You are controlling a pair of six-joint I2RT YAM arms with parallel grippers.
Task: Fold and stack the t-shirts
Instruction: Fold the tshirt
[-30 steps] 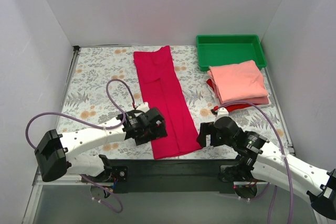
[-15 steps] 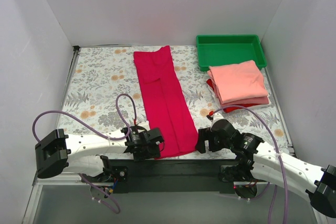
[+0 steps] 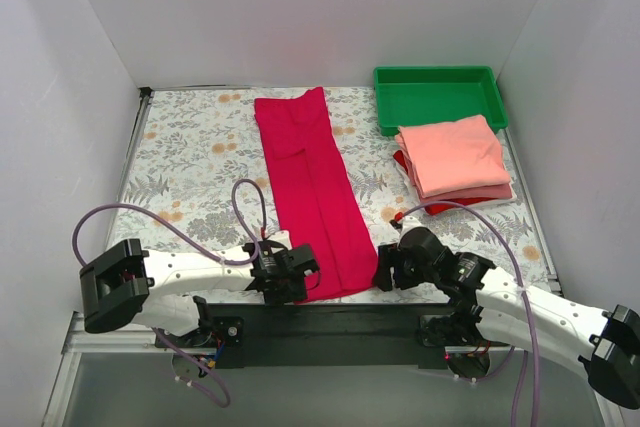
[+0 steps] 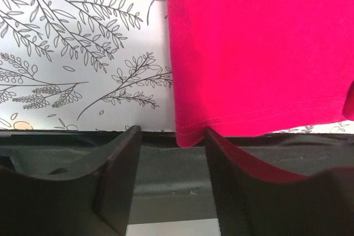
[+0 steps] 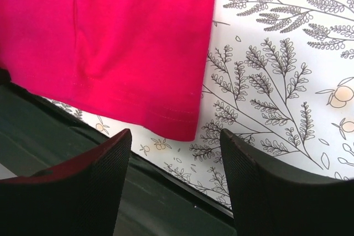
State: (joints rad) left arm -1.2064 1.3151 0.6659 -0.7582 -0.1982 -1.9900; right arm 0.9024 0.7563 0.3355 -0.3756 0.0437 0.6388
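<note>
The crimson-red t-shirt (image 3: 310, 187) lies folded lengthwise in a long strip running from the far middle to the near edge. My left gripper (image 3: 292, 275) is open at the shirt's near left corner. In the left wrist view that corner (image 4: 188, 134) sits between the fingertips of the gripper (image 4: 172, 134), over the table's edge. My right gripper (image 3: 388, 269) is open at the near right corner. In the right wrist view the hem corner (image 5: 180, 128) lies just ahead of the gripper (image 5: 176, 136). The salmon-pink shirt (image 3: 453, 154) lies folded on the brighter red shirt (image 3: 452, 203) at the right.
A green plastic tray (image 3: 437, 95) stands at the far right, behind the stack. The black base bar (image 3: 330, 322) runs along the near table edge under both grippers. White walls close in the left, back and right sides.
My left gripper has moved off the shirt's near part toward the near edge, to its left corner. My right gripper has shifted slightly nearer and left, toward the right corner. The shirt lies unchanged.
</note>
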